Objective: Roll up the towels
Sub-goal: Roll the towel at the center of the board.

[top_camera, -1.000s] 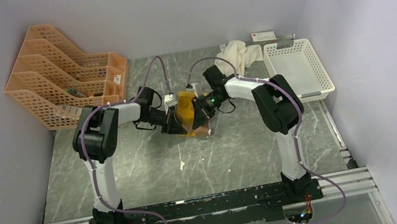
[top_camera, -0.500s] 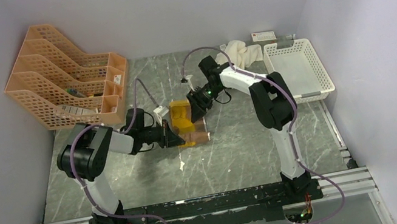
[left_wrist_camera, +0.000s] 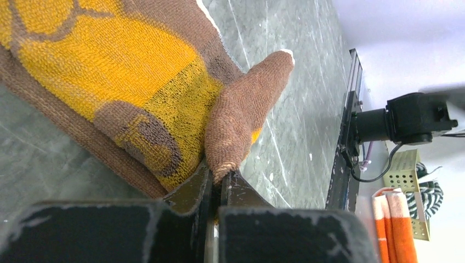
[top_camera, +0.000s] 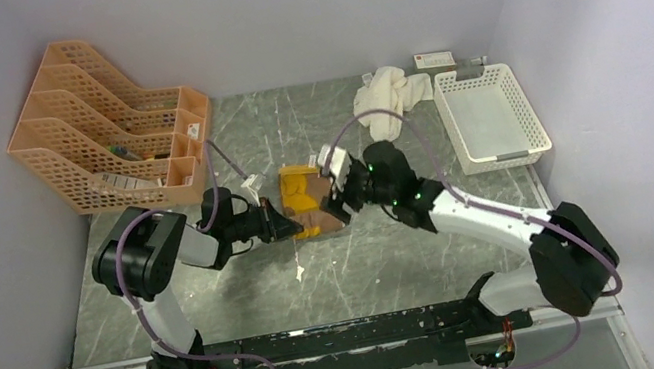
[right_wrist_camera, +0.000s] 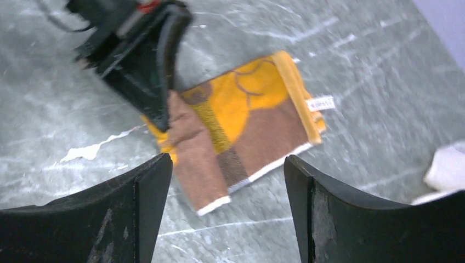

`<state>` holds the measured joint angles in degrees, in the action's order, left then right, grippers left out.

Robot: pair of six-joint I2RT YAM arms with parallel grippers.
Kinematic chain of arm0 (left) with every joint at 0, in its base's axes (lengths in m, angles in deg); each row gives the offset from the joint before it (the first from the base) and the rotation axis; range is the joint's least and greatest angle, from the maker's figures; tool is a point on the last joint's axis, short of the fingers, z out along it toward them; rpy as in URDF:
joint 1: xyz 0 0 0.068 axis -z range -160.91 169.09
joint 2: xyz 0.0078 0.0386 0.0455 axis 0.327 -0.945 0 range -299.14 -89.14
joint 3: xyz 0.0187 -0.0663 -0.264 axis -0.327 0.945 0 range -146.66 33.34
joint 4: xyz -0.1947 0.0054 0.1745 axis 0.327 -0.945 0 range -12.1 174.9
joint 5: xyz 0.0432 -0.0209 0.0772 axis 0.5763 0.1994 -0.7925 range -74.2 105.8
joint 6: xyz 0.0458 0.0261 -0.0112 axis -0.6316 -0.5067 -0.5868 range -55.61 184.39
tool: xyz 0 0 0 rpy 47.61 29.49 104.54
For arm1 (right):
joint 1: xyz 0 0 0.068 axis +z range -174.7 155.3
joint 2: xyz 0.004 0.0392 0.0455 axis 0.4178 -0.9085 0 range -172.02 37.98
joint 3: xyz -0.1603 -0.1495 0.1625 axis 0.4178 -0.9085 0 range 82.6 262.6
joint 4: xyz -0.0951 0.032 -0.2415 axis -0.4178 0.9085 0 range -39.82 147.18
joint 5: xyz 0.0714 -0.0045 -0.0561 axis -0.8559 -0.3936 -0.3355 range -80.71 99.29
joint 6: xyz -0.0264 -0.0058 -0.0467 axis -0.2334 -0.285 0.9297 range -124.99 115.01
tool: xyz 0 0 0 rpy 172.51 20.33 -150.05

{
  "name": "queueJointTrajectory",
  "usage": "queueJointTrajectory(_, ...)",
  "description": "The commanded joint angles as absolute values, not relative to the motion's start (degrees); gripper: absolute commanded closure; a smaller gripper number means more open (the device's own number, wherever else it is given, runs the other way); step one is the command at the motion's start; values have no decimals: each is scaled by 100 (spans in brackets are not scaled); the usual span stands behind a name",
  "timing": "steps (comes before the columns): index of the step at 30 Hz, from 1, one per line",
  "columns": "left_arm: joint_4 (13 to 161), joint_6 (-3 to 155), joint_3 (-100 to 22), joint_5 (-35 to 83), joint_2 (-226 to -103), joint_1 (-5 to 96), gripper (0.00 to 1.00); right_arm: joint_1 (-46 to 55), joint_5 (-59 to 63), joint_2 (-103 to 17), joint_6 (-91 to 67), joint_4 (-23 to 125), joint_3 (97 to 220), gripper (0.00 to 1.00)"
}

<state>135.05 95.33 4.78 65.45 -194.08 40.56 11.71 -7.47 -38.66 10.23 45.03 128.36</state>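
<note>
R gripper [right_wrist_camera: 226, 164] has let go & risen, jaws now wide apart, holding nothing, over the brown towel [top_camera: 302, 194]. L gripper [left_wrist_camera: 217, 178] is pinched tight on its folded brown corner. Towel lies mid-table [top_camera: 396, 253], loosely flat, yellow side w/ brown curves up. White hem label [right_wrist_camera: 319, 103] unreadable. Cream towel [top_camera: 385, 91] bunched at far edge.

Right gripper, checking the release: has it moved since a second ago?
Yes: the right gripper rose up off the brown towel, jaws open.
</note>
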Motion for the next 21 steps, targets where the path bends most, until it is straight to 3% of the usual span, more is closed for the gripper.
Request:
queueJointTrajectory(1,13779,9805,527,6388,-19478,4054,93,1732,-570,-3580,2310,3513,12125,24)
queueJointTrajectory(14,12732,9591,242,6581,-19746,4054,93,2616,-32,-4575,4588,4508,12403,29)
queueJointTrajectory(21,12695,9611,319,6584,-19748,4012,93,2876,506,-5246,5025,4418,12590,30)
